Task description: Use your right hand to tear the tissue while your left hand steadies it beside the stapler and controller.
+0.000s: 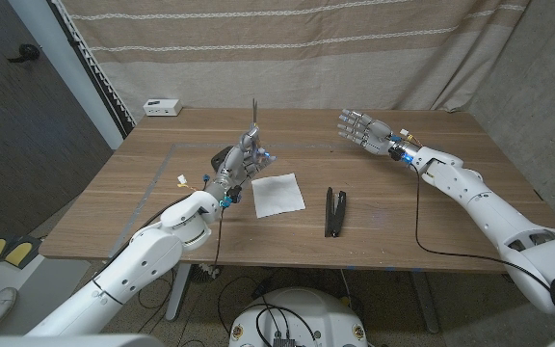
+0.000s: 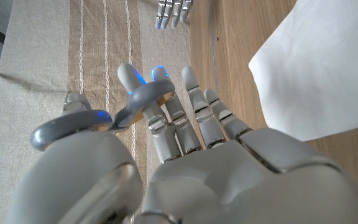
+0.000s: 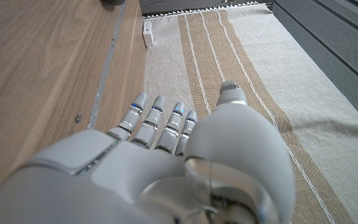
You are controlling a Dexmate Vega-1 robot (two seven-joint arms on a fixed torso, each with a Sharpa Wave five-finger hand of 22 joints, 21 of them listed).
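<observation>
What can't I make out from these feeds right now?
- Looped tool in the left hand: its working end is hidden behind the hand in the left wrist view and is only a thin spike in the head view; likely scissors.
- Tissue: cut off by the picture edge and the hand in the left wrist view.
- White box: too small in the head view to identify.

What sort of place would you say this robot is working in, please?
Probably a robot test or recording room, not a home: a cloth backdrop hangs behind the wooden table, cables trail under it, and only a tissue, stapler and white box lie out.
</observation>
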